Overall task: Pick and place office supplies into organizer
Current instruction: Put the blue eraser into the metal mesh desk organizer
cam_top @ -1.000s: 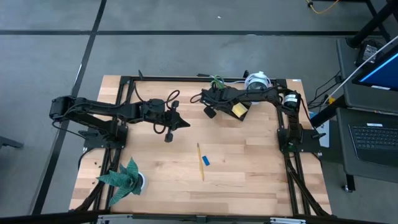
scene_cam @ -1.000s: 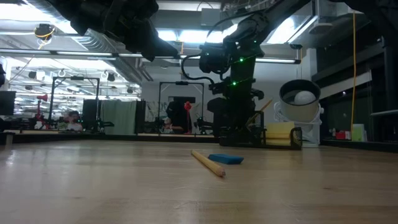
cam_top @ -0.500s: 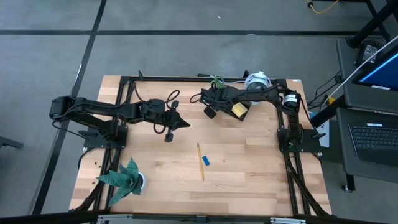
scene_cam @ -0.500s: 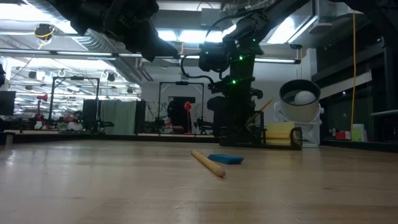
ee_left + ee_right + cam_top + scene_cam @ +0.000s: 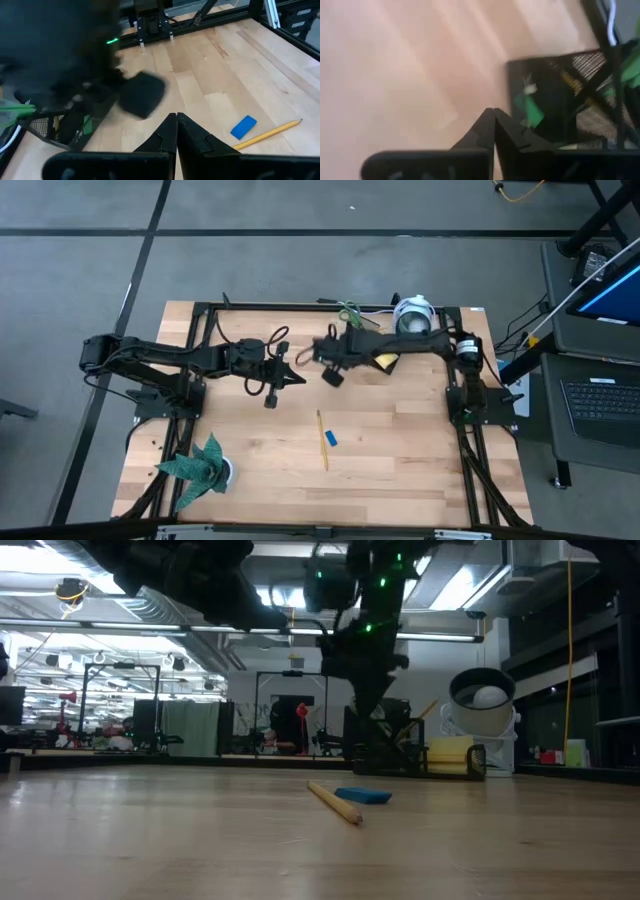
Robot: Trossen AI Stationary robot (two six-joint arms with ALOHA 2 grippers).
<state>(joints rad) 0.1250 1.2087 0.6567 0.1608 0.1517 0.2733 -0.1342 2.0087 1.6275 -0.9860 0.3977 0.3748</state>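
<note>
A yellow pencil point(image 5: 322, 439) and a small blue block point(image 5: 331, 438) lie side by side on the table's middle; both also show in the left wrist view, pencil point(image 5: 270, 135) and block point(image 5: 244, 126). The black organizer point(image 5: 400, 745) stands at the far edge. It holds a yellow sticky-note pad point(image 5: 385, 361), a pencil point(image 5: 425, 712) and green-handled scissors point(image 5: 348, 310). My right gripper point(image 5: 328, 374) is shut and empty, raised just left of the organizer point(image 5: 560, 95). My left gripper point(image 5: 298, 380) is shut and empty, raised left of centre.
A round white camera-like device point(image 5: 413, 315) stands right of the organizer at the far edge. A green paper plant point(image 5: 203, 465) stands at the near left corner. Bare wood lies around the pencil and block.
My right gripper has risen from over the organizer and swung toward the table's left, away from it, with its fingers shut and empty. The pencil and the block have stayed where they were.
</note>
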